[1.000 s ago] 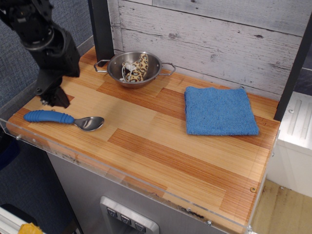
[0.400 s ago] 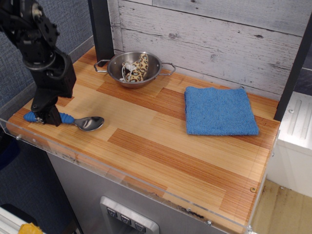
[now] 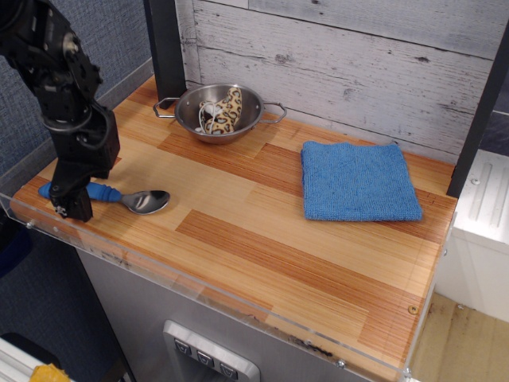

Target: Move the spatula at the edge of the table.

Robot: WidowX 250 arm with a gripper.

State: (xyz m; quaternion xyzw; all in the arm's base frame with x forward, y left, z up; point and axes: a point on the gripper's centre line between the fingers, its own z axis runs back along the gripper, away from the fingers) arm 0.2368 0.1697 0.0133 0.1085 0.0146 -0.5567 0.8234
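The black gripper (image 3: 71,203) stood down over the blue handle of the spatula (image 3: 127,196), near the table's (image 3: 262,247) left front rim. Its jaws were open. A steel bowl (image 3: 219,113) sat behind; 1 blue cloth (image 3: 358,181) lay right.

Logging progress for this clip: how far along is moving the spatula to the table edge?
Early stage. Done: the gripper is down over the blue handle of the spatula, near the table's left front edge. In hand: the grasp itself; the fingers are still open, not yet closed on the handle. Left: the spatula lies flat on the wood, bowl exposed, so any shift along the edge remains.
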